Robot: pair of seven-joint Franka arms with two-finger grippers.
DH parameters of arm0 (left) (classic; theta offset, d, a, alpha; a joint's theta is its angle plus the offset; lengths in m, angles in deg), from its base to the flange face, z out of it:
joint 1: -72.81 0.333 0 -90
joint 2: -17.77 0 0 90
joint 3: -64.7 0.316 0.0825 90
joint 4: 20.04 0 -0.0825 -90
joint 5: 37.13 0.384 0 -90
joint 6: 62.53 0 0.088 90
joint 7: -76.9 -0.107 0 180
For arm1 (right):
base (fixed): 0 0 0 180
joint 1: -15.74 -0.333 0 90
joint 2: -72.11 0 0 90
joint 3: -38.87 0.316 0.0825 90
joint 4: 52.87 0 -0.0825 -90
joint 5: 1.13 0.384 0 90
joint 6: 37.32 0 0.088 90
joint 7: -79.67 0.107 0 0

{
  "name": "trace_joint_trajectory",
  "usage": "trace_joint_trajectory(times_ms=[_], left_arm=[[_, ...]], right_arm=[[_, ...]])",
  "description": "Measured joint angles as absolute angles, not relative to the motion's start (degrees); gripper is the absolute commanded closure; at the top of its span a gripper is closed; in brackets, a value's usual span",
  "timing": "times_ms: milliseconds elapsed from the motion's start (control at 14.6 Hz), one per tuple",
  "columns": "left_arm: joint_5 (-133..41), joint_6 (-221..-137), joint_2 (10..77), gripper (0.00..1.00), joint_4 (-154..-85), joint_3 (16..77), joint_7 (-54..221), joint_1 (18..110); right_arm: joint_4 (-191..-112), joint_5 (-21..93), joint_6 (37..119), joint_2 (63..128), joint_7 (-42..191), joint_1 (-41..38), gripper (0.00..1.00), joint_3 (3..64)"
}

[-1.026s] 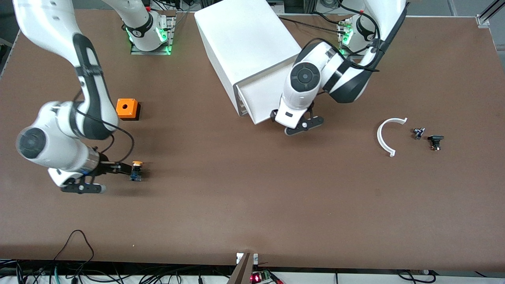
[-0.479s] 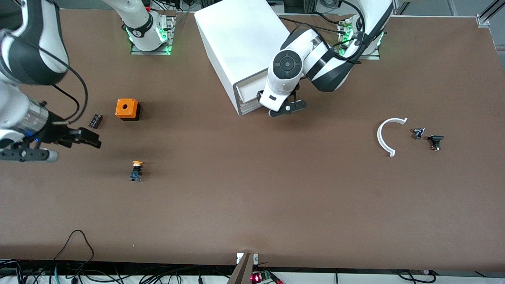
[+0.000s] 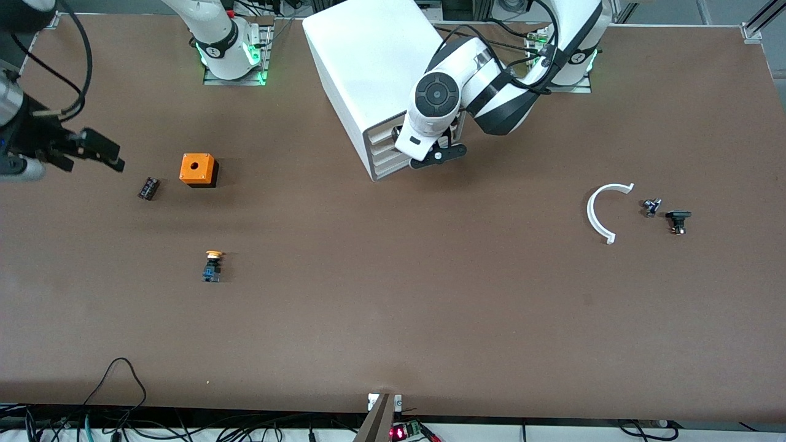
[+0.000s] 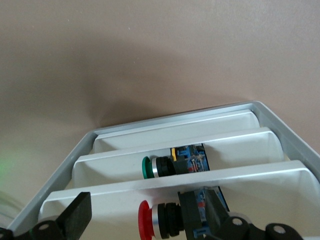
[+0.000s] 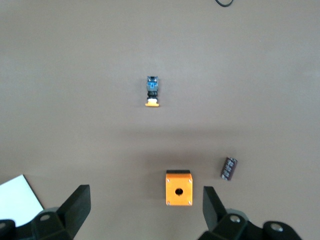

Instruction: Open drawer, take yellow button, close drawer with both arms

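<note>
The button, with a yellow-orange cap and a blue base, lies alone on the table nearer to the front camera than the orange cube; it also shows in the right wrist view. The drawer is pushed in, its front in line with the two lower ones. My left gripper is open at the drawer fronts; in the left wrist view its jaws straddle the drawer's white rim. My right gripper is open and empty, up over the right arm's end of the table.
An orange cube with a round hole and a small black part lie below the right gripper. Red-capped and green-capped buttons lie in the drawers. A white curved piece and two small dark parts lie toward the left arm's end.
My left gripper has pushed the drawer into the cabinet. My right gripper has let go of the button on the table and risen away toward the right arm's end.
</note>
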State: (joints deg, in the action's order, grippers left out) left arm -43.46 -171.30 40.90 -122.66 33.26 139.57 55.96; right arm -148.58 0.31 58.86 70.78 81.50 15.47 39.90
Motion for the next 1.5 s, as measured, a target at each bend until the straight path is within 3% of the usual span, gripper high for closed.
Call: trace_joint_trajectory(times_ms=[274, 889, 1504], left_arm=[[-43.80, -171.29, 40.90, 0.00, -122.87, 33.14, 139.57, 55.91], [-42.76, -171.18, 40.57, 0.00, -122.31, 33.15, 137.82, 56.30], [-32.02, -161.50, 37.52, 0.00, -107.55, 33.60, 113.56, 73.53]], right_arm=[[-154.17, 0.06, 58.15, 64.39, 81.50, 17.14, 0.01, 41.90], [-153.96, 0.05, 57.59, 64.37, 81.53, 17.21, 0.01, 42.53], [-152.39, 0.08, 57.59, 64.96, 81.58, 17.72, 0.01, 42.97]])
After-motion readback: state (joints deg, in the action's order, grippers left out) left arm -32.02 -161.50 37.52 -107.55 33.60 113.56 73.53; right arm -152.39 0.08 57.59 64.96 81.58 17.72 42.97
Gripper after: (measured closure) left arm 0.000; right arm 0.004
